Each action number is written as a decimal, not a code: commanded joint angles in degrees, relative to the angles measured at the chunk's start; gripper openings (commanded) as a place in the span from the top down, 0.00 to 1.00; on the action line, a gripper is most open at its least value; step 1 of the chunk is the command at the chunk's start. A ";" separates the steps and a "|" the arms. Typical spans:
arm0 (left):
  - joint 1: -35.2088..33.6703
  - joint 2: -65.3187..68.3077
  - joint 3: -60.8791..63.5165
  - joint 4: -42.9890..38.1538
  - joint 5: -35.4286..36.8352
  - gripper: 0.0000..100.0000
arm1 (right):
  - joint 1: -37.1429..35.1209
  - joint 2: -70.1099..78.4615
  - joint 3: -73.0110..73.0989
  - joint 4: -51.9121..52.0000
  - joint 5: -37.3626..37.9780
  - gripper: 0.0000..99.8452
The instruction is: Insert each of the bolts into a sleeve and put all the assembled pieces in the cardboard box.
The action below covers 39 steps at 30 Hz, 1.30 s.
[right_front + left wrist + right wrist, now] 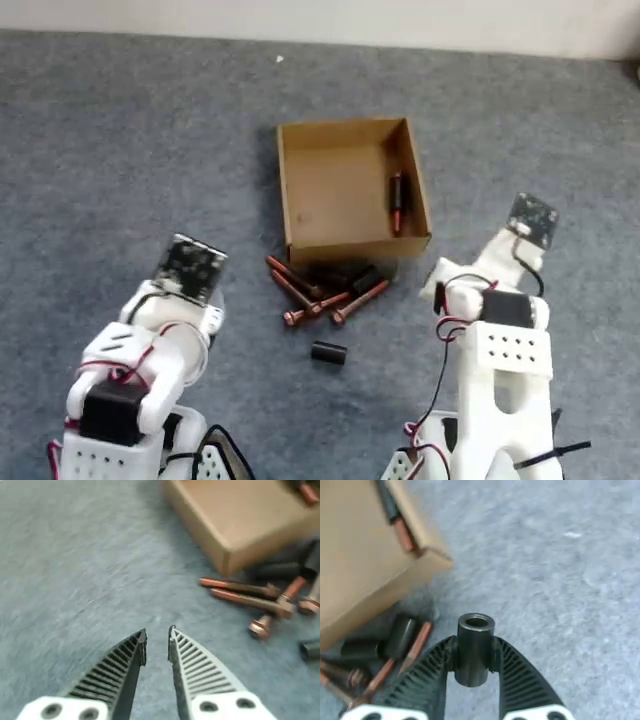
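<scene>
High view: the open cardboard box [335, 190] sits mid-counter, and one assembled piece [397, 203], a copper-coloured bolt through a black sleeve, lies inside along the wall nearest the right arm. Just in front of the box, copper bolts [310, 290] lie crossed over one another in a loose heap. Short black sleeves [345, 272] lie between the heap and the box's near wall. A lone sleeve [328, 352] lies on its side apart from the heap, between the two arms. The counter [120, 130] is covered in grey carpet-like cloth.

Left wrist view: the left tool [157, 632] is released, its ribbed fingers slightly parted with nothing between them, above bare grey cloth. Off to one side are a corner of the box [200, 525], the heap of bolts [250, 597] with hexagonal heads, and the lone sleeve [310, 649] at the frame's edge.

Right wrist view: the right tool [473, 655] clamps a held sleeve [476, 630], a black tube standing upright with its open bore facing the camera. Near it are the box wall [370, 585], the assembled piece [400, 525] inside, two sleeves [400, 635] and bolts [415, 647] at the wall's foot.
</scene>
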 commanded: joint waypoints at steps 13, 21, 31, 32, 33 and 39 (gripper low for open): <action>15.16 49.36 -18.86 -7.12 -1.05 0.79 | 5.49 -1.63 0.48 -5.76 -3.96 1.00; 15.08 63.96 -26.51 -10.29 -23.47 0.79 | 5.49 -1.63 0.48 -5.76 -3.69 1.00; 20.70 72.84 -30.29 -11.43 -34.90 0.79 | 8.92 -1.63 0.04 -5.76 -3.60 1.00; 21.49 73.63 -30.29 -12.22 -35.08 0.79 | 9.01 -1.63 0.04 -5.76 -3.60 1.00; 22.11 74.42 -30.29 -12.92 -35.08 0.79 | 9.01 -1.63 0.04 -5.76 -3.60 1.00; 24.04 78.46 -30.29 -18.02 -35.16 0.79 | 9.01 -1.63 0.04 -5.76 -3.60 1.00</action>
